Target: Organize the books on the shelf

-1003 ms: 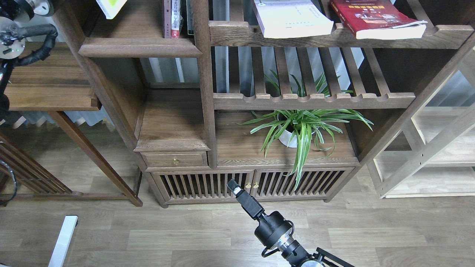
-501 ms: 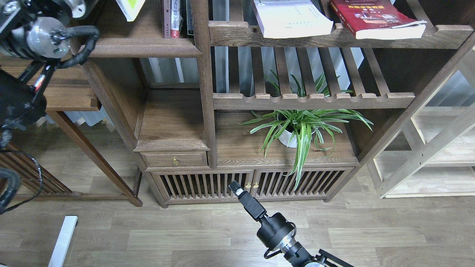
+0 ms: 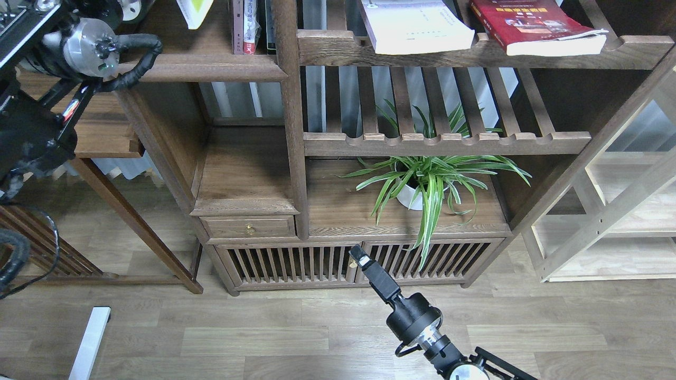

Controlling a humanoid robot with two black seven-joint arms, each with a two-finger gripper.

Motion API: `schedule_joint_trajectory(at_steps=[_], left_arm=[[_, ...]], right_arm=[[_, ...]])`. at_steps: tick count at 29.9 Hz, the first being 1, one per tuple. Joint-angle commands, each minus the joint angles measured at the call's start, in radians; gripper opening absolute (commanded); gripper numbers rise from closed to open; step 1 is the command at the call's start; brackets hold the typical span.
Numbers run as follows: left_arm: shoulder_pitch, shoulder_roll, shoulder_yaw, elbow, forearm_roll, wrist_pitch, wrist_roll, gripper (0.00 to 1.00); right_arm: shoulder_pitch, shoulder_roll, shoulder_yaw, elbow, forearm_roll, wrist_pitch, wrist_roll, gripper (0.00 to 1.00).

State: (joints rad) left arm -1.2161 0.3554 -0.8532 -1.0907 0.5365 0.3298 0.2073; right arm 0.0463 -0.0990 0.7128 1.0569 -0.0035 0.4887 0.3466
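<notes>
Yellow-green book (image 3: 194, 11) is now seen further right along the shelf (image 3: 200, 67) than half a second ago, closer to the upright books (image 3: 245, 26) already standing there; only its lower corner is in view. Left arm has been swung in over the shelf's left end. Left hand is cut off at the top edge, so its state cannot be told. Right hand (image 3: 361, 257) has been shifted rightward, low before the cabinet doors, nothing held; spread or pressed together cannot be told. White book (image 3: 417, 26) and red book (image 3: 533, 26) are unmoved on the slatted rack (image 3: 475, 53). Judged: first book mid-placement, two left.
</notes>
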Motion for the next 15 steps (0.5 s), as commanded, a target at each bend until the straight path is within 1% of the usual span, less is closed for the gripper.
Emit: schedule_joint_trajectory(at_steps=[1,6,15], left_arm=[[0.0,0.025,0.006,0.0,0.0,-0.009,0.004,0.02],[0.006,0.039,0.033,0.006,0.0,-0.012,-0.008,0.04],[0.01,0.036,0.054,0.052,0.0,-0.015,-0.016,0.05]], right_arm=[[-0.011,-0.002,0.001,0.0,0.002,0.0,0.0,0.98],[-0.022,-0.002,0.004,0.0,0.002,0.0,0.0,0.98],[-0.025,-0.002,0.007,0.003,0.002,0.0,-0.001,0.98]])
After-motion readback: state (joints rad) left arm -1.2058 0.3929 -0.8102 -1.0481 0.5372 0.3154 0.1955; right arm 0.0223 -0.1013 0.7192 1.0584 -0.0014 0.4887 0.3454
